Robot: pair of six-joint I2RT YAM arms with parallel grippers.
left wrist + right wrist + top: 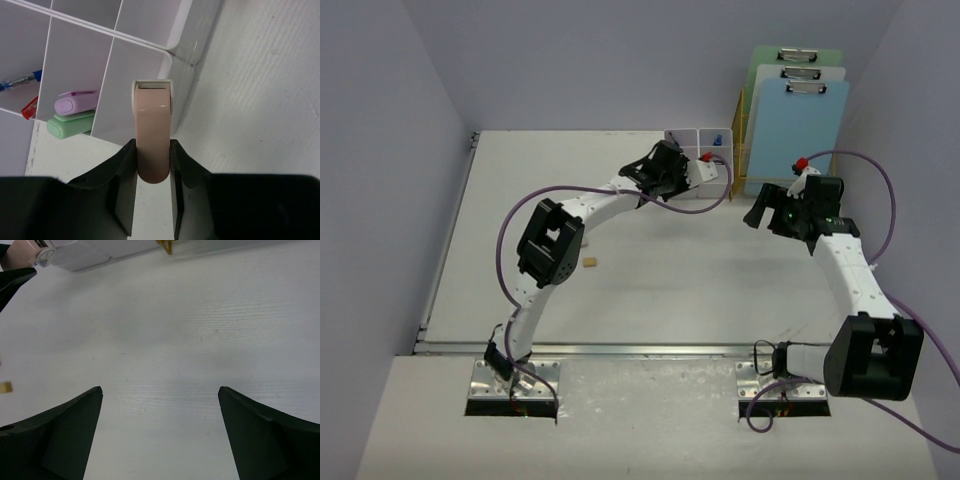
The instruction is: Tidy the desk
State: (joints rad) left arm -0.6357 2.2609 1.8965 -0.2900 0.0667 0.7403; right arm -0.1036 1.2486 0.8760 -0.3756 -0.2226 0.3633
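My left gripper [152, 146] is shut on a pale pink capped marker-like object [152, 125], holding it just over the near corner of the white compartmented organizer [170, 50]. In the top view the left gripper [670, 168] sits at the back of the white desk [650, 300], beside the organizer [705, 150]. My right gripper [160, 390] is open and empty above bare desk surface [200, 330]. In the top view it [758, 205] hangs in front of the gold rack. The pink object also shows in the right wrist view [22, 251].
The organizer holds a purple highlighter [75, 103], a green one [70, 124], a blue pen [20, 81] and a red item [30, 107]. A gold wire rack [745, 140] holds clipboards [800, 120]. A small tan piece [590, 263] lies mid-desk.
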